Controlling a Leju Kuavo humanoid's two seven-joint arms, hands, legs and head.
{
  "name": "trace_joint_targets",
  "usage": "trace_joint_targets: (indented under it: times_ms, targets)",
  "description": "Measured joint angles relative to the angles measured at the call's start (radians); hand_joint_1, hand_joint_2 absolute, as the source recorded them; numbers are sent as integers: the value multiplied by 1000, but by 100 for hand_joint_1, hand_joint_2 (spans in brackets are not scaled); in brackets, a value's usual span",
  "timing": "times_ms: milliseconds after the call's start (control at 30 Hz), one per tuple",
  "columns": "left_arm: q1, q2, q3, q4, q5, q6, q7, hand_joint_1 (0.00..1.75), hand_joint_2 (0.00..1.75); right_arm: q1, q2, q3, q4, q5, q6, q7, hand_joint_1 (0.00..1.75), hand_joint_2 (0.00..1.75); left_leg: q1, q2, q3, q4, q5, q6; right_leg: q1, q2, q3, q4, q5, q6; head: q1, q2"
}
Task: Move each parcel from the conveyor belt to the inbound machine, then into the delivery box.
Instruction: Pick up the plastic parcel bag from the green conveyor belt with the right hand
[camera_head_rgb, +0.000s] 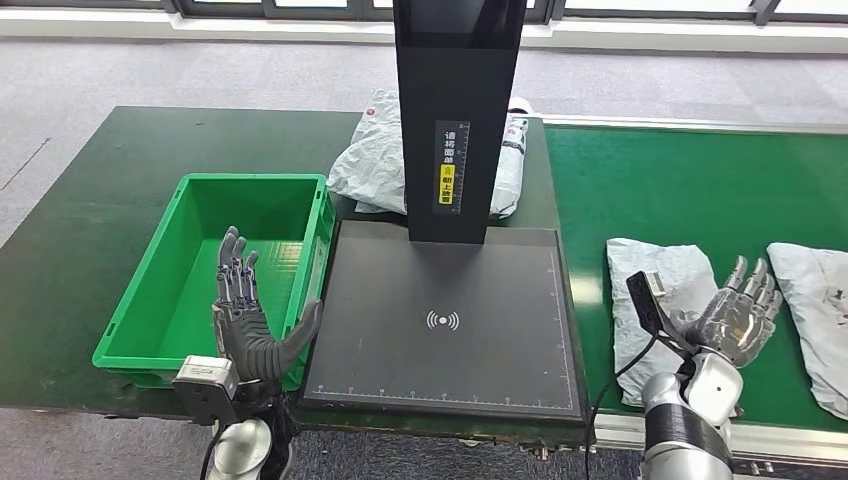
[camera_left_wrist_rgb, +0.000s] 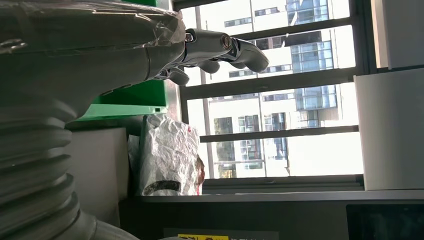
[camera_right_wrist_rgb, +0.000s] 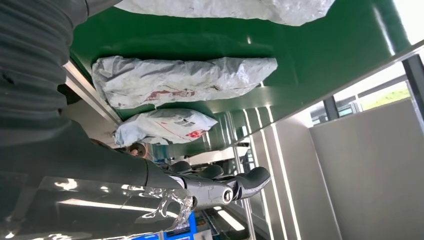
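While four grey parcels were visible, three lay on the conveyor belt (camera_head_rgb: 700, 180): one parcel (camera_head_rgb: 655, 300) just beyond the right hand (camera_head_rgb: 735, 320), whose spread fingers held nothing. Two more parcels lay beside it, a fourth parcel (camera_head_rgb: 375, 160) behind the inbound machine (camera_head_rgb: 445, 320). Equally spread and empty, the left hand (camera_head_rgb: 245, 320) hovered at the delivery box (camera_head_rgb: 200, 195).

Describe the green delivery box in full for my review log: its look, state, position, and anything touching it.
The green delivery box is a rectangular open-topped plastic crate with a thick rolled rim and walls sloping in to a smooth floor. It sits upright on the dark green table, directly left of the inbound machine. No parcel shows inside it. The left hand hangs over its near right corner with fingers spread, holding nothing; whether it touches the rim cannot be told.
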Motion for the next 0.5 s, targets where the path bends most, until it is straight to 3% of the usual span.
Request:
trace_joint_targets:
  times_ms: [100,300,500]
  targets:
    - [0,0,0,0,-1,5,0,0,175,-15,-14,-4,59,-6,8,28,0,175,0,0,0,0,0,0,0,0,0,0,0,0,0,0]
    - [4,0,1,-10,-2,15,0,0,175,-61,-46,-26,224,-75,112,9,0,175,0,0,0,0,0,0,0,0,0,0,0,0,0,0]
    - [5,0,2,-10,-3,17,0,0,175,-65,-48,-28,239,-80,122,9,0,175,0,0,0,0,0,0,0,0,0,0,0,0,0,0]
